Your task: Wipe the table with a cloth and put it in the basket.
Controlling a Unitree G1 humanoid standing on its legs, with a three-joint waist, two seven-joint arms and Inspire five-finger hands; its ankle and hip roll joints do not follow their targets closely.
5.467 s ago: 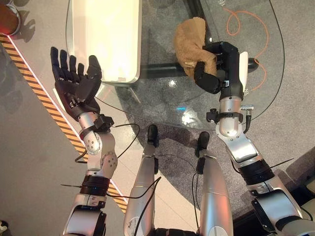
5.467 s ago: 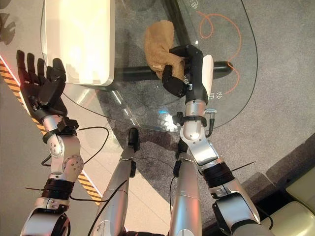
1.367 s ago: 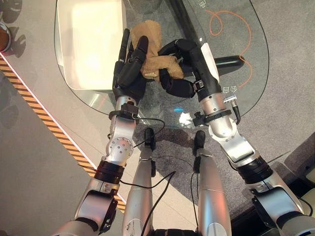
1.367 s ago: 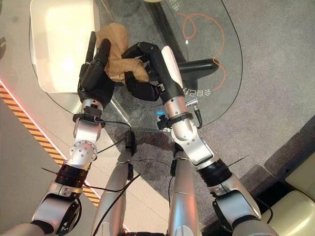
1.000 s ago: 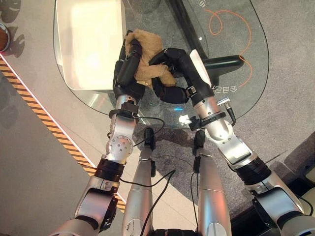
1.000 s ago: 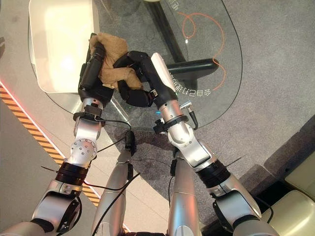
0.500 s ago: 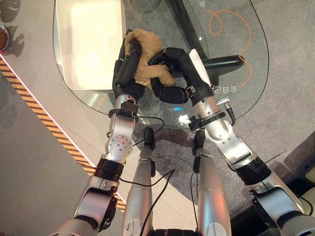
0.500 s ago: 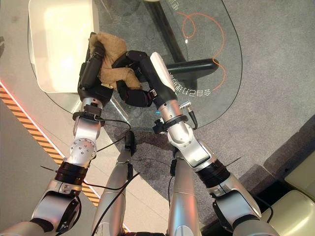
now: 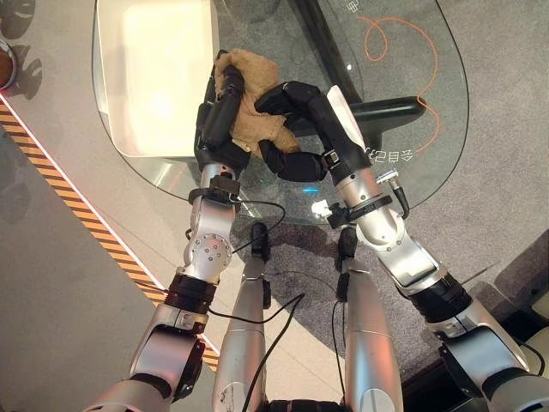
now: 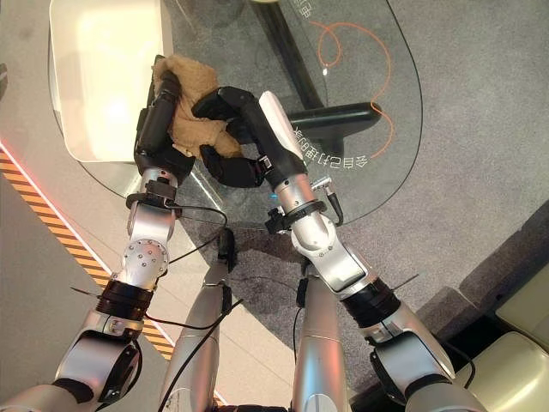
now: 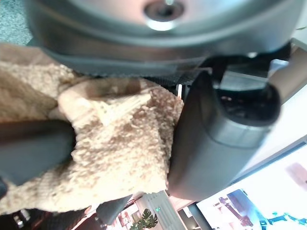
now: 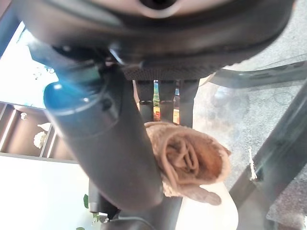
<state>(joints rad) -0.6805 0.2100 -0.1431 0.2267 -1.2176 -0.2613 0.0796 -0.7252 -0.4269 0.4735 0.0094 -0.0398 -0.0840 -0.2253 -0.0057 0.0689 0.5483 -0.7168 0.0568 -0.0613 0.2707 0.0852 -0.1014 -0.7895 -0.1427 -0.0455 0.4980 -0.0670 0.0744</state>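
Left hand (image 9: 214, 120) and right hand (image 9: 296, 120) meet over the glass table (image 9: 412, 163). Both curl their fingers around the tan cloth (image 9: 253, 103) between them.

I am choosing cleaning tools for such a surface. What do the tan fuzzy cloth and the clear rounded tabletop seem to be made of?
The tan fuzzy cloth, gripped by the left hand and right hand, looks like soft terry or fleece: a nubby, matte pile shows up close. The clear rounded tabletop looks like glass: the floor and dark base show through it, and it carries bright glare.
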